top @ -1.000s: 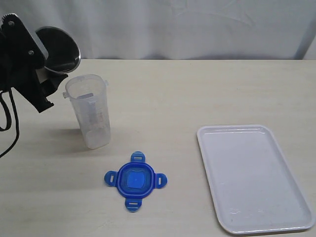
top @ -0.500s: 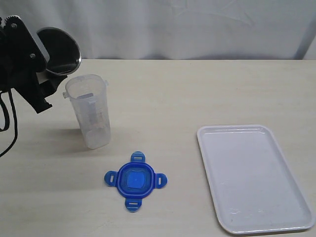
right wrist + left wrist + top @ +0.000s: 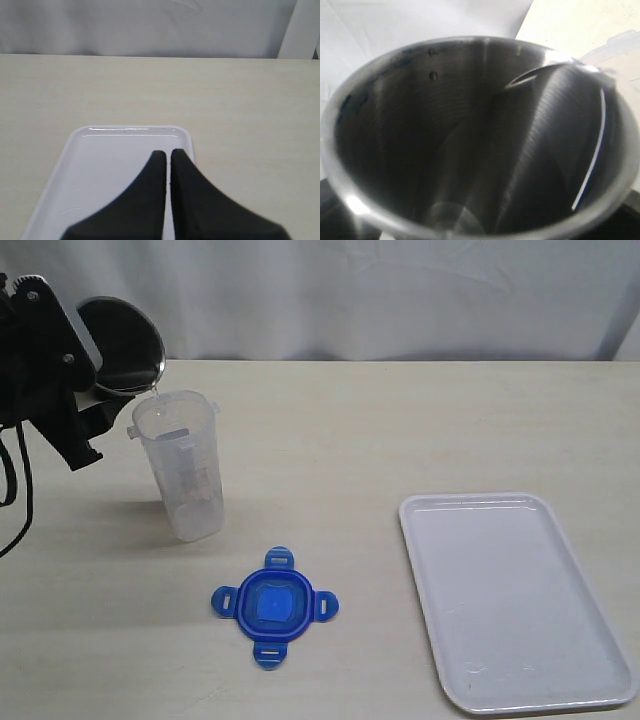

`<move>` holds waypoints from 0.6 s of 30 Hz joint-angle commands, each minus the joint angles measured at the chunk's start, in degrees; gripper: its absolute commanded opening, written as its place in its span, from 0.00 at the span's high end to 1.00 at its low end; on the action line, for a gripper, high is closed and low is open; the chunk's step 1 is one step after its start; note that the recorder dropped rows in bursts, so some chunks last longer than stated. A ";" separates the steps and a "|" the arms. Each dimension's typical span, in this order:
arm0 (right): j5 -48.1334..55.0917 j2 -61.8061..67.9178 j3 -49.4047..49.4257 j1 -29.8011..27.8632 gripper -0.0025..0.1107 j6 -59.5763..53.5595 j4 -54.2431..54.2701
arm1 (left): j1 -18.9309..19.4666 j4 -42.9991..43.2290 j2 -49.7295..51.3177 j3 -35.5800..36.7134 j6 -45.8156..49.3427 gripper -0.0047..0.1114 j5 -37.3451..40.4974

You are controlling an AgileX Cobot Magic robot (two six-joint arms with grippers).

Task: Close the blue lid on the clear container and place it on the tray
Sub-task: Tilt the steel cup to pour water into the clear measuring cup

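Over the last second my left arm is easing back a little toward the left edge of the counter (image 3: pixel 380 430), while the steel cup (image 3: pixel 122 343) that my left gripper (image 3: pixel 80 390) is clamping by its side is staying tipped over, its lower lip just above the rim of the clear container (image 3: pixel 185 470). A thin pale streak is now showing between lip and rim, perhaps a first trickle, though I cannot tell for sure. I am reading this as the pouring only just beginning, so the closing step is not yet starting. The blue lid (image 3: pixel 274 606) is lying flat on the counter in front of the container and apart from it. The container is standing upright and open, well apart from the tray (image 3: pixel 520 620) on the right. My left arm is hanging raised at the far left with the wrist rolled, so the cup's mouth is facing outward. My right gripper (image 3: pixel 168 157) is hovering short of the tray with its jaws pressed together, holding nothing
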 commanded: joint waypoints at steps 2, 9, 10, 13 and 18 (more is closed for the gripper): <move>-0.04 -0.24 0.11 0.10 0.94 0.03 -0.46 | -0.14 -0.30 -0.82 -0.79 0.50 0.96 -2.97; -0.04 -0.24 0.11 0.10 0.94 0.03 -0.46 | -0.14 -0.30 -0.82 -0.79 0.50 0.96 -2.97; -0.04 -0.24 0.11 0.10 0.94 0.03 -0.46 | -0.14 -0.30 -0.82 -0.79 0.50 0.96 -2.97; -0.04 -0.24 0.11 0.10 0.94 0.03 -0.46 | -0.14 -0.30 -0.82 -0.79 0.78 0.96 -2.97; -0.04 -0.24 0.11 0.10 0.94 0.03 -0.46 | -0.14 -0.30 -0.82 -0.79 1.84 0.96 -2.97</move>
